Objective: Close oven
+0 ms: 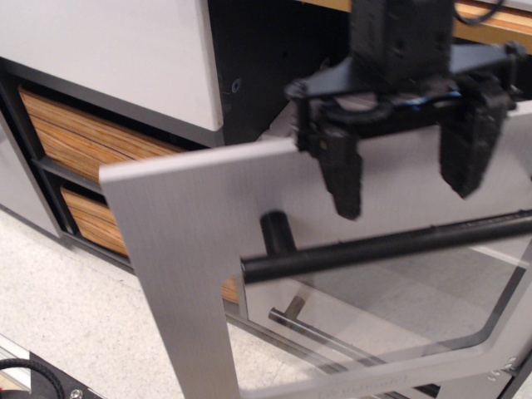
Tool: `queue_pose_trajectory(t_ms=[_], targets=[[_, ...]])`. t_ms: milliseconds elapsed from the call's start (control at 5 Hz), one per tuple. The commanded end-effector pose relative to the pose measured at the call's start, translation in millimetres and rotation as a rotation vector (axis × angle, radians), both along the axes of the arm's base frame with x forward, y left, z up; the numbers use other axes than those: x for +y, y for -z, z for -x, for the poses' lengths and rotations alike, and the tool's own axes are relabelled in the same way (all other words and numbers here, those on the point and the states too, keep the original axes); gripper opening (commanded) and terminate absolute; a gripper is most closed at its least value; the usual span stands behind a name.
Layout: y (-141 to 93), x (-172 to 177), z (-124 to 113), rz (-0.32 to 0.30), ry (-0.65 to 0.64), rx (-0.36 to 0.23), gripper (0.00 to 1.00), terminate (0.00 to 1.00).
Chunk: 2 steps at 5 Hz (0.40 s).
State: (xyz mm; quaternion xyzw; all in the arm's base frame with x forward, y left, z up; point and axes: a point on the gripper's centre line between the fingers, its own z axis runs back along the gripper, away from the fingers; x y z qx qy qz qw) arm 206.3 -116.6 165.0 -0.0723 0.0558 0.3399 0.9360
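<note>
Black two-fingered robot gripper [406, 179] reaching down from twelve o'clock, wrist near vertical, fingers [342, 174] spread wide and released, clasping nothing. Fingertips hanging in front of the upper panel of the brushed silver-grey oven door [179, 249], just above the long black cylindrical bar handle [391, 245]; contact with the panel not discernible.

Door tilted steeply, only partly open, filling the frame from centre to four o'clock. Fine straight grain on flat metal-look sheet, square corner at nine o'clock. Large clear window [399, 312] with rounded corners beneath the handle, glossy and reflective. Striped wood-grain drawer fronts [75, 145] at nine o'clock, set in a dark frame. Speckled pale floor [66, 320] at seven o'clock.
</note>
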Motion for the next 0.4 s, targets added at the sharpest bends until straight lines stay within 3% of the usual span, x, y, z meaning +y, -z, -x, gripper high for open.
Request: queue_pose_trajectory(t_ms=[0, 200], targets=[[6, -4, 26, 0.015, 0.182, -0.078, 1.00, 0.00], [39, -11, 29, -0.030, 0.230, -0.057, 1.00, 0.00]])
